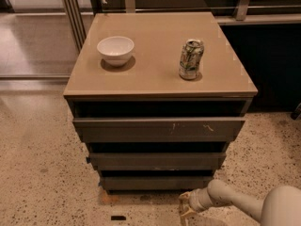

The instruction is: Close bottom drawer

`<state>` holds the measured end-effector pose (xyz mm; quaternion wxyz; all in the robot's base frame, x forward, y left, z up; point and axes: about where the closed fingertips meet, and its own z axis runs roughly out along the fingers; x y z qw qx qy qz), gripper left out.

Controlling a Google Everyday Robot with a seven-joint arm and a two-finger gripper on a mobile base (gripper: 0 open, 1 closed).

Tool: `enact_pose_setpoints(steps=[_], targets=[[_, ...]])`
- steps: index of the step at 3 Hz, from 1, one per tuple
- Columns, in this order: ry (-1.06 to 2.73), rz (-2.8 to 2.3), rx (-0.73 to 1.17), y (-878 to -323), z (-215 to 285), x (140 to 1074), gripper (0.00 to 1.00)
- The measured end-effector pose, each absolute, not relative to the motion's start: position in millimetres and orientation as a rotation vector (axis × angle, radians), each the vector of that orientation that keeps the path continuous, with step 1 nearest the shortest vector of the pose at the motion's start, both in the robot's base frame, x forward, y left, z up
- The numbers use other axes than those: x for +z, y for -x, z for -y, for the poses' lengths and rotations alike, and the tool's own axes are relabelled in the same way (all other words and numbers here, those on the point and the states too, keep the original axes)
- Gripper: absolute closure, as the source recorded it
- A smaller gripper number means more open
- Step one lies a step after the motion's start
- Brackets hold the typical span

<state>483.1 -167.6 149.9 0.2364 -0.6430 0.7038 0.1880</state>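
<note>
Pale off-white robot arm enters from lower right, its hand (186, 206) low over the speckled terrazzo floor (42, 173), just in front of and below the right end of the bottom drawer (157, 183); the hand is apart. Bottom drawer is the lowest dark grey-brown flat front of three in the tan-topped table (155, 86), right above the floor, dark gap above it, under the middle drawer (157, 160) and the wide scratched top drawer (157, 128). On the table a white round bowl (115, 49) at left and a green-white drink can (191, 59) upright at right, well apart.
</note>
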Motion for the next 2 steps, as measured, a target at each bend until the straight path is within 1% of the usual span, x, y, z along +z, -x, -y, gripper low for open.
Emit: enact_pose_setpoints(steps=[1, 2], targets=[[1.763, -1.930, 0.516, -483.1, 167.6, 149.9, 0.00], [1.763, -1.930, 0.516, -483.0, 167.5, 149.9, 0.00]])
